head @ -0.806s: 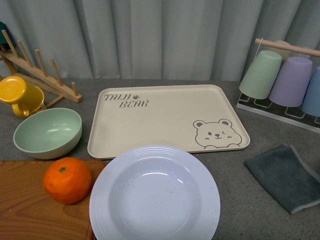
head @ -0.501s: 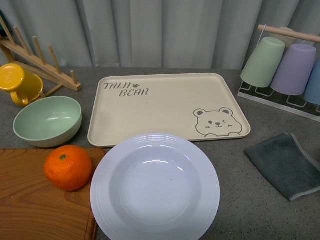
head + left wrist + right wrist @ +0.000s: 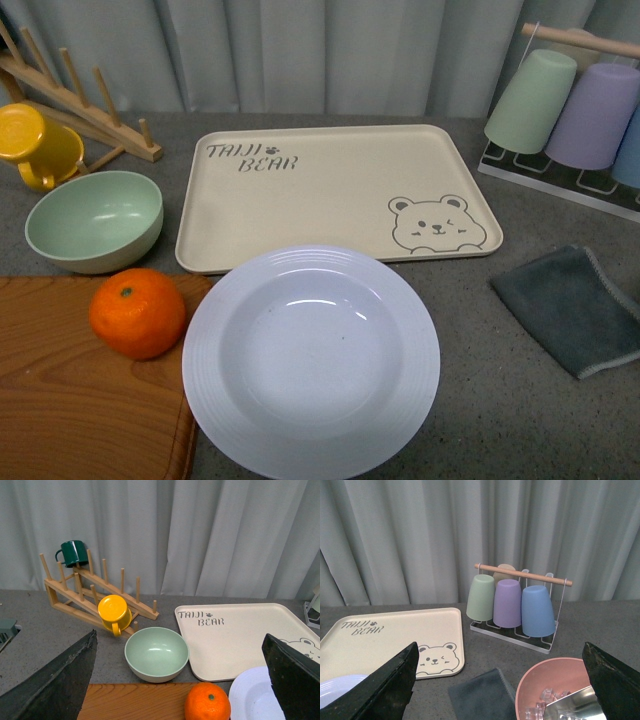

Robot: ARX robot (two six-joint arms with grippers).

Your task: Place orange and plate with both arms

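**Standing wide open, both claws empty, fruit and dish untouched**

The left claw (image 3: 179, 636) has its two dark fingers (image 3: 55, 680) spread far apart. Nothing sits between them and they touch nothing. The right claw (image 3: 500, 645) is the same, with its jaws wide and nothing in its grip. Neither arm shows in the front view.

The orange (image 3: 138, 313) rests on a wooden board (image 3: 70, 400) at the near left of the tabletop (image 3: 500, 420), green stem dot facing up. Just to its right lies the plate (image 3: 310, 365), white, glossy and bare inside. Its left rim is at the board's edge, and I cannot tell whether fruit and rim touch. The far rim of the plate meets the near edge of the beige bear tray (image 3: 330, 190), which has nothing on it.

Behind the orange sits a pale green bowl (image 3: 95, 220), and behind that a yellow mug (image 3: 35, 145) hangs on a wooden peg rack (image 3: 95, 115). A dark green mug (image 3: 73, 553) is perched higher on the same rack. To the right, a grey cloth (image 3: 570, 310) lies flat near the plate. Further back, a wire stand (image 3: 512, 630) holds green, purple and blue cups upside down. The right wrist view also shows a pink bowl (image 3: 545, 677) with ice cubes in it.
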